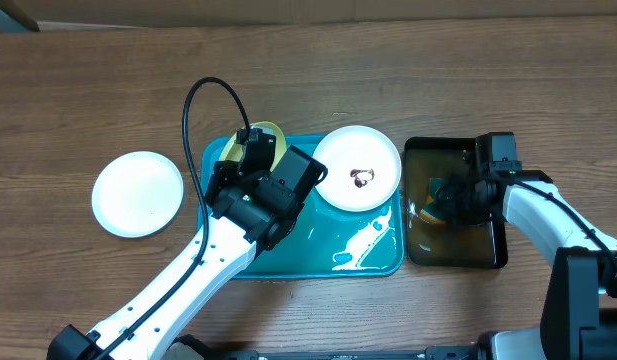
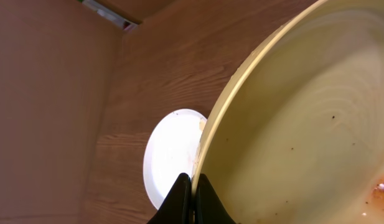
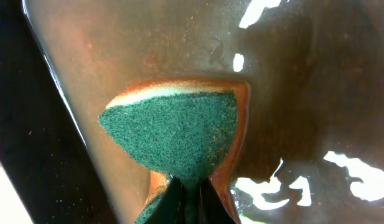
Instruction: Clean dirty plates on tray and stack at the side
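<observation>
My left gripper (image 2: 192, 186) is shut on the rim of the pale yellow-green plate (image 2: 304, 124) and holds it tilted over the far left corner of the teal tray (image 1: 373, 262); the plate mostly hides behind the gripper in the overhead view (image 1: 270, 133). A white plate with a brown smear (image 1: 358, 167) lies at the tray's far right. Another white plate (image 1: 138, 193) lies on the table to the left, and also shows in the left wrist view (image 2: 170, 155). My right gripper (image 3: 190, 186) is shut on a green and orange sponge (image 3: 179, 140) in the black tray (image 1: 454, 251).
The black tray holds brownish water (image 3: 291, 81). Wet streaks (image 1: 363, 245) glint on the teal tray's floor. A black cable (image 1: 203, 95) loops above the left arm.
</observation>
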{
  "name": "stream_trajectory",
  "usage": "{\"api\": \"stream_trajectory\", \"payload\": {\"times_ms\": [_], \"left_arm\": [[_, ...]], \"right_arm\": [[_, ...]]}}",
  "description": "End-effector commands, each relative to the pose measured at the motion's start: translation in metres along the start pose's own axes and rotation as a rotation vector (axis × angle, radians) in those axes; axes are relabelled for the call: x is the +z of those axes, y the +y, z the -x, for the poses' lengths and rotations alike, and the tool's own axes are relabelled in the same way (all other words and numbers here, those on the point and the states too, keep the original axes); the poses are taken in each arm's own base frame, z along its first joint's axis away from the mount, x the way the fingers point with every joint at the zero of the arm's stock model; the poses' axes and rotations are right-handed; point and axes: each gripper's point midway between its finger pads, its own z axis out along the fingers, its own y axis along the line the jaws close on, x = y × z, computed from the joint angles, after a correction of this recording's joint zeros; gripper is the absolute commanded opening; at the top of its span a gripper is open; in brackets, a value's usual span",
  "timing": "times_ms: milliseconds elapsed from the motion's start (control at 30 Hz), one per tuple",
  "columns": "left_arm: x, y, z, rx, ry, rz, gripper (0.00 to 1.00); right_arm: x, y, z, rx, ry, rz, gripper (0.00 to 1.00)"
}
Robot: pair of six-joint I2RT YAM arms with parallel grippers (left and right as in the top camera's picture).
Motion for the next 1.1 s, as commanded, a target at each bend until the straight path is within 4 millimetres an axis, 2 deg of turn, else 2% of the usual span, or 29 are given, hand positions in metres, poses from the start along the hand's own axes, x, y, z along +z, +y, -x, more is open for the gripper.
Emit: {"api": "stream_trajectory", "payload": {"times_ms": [0, 67, 233, 333, 433, 633, 833, 1067], "left_arm": [[-0.005, 0.011, 0.005, -0.046, -0.033, 0.045, 0.04], [-0.005, 0.011, 0.005, -0.045, -0.033, 0.045, 0.04], [-0.005, 0.011, 0.005, -0.035, -0.032, 0.045, 0.04], [-0.005, 0.011, 0.005, -0.035, -0.032, 0.044, 0.04], [-0.005, 0.008, 0.004, -0.036, -0.028, 0.029, 0.04], [-0.005, 0.001, 0.002, -0.041, -0.015, -0.013, 0.04], [-0.005, 0.001, 0.002, -0.041, -0.015, -0.014, 0.04], [-0.005, 0.001, 0.002, -0.040, -0.014, -0.015, 0.04]], "right_arm": [[0.001, 0.004, -0.006, 0.029, 0.023, 0.034, 0.04], [-0.003, 0.012, -0.005, 0.024, 0.035, 0.066, 0.04], [-0.036, 0.030, 0.015, -0.037, 0.025, 0.069, 0.04], [-0.056, 0.034, 0.027, -0.079, 0.005, 0.025, 0.04], [-0.063, 0.034, 0.031, -0.132, -0.006, -0.003, 0.04], [-0.047, -0.001, 0.027, -0.174, -0.003, -0.199, 0.04], [-0.010, -0.018, 0.009, -0.318, 0.081, -0.243, 0.04], [0.017, -0.034, -0.004, -0.313, 0.168, -0.277, 0.04]]}}
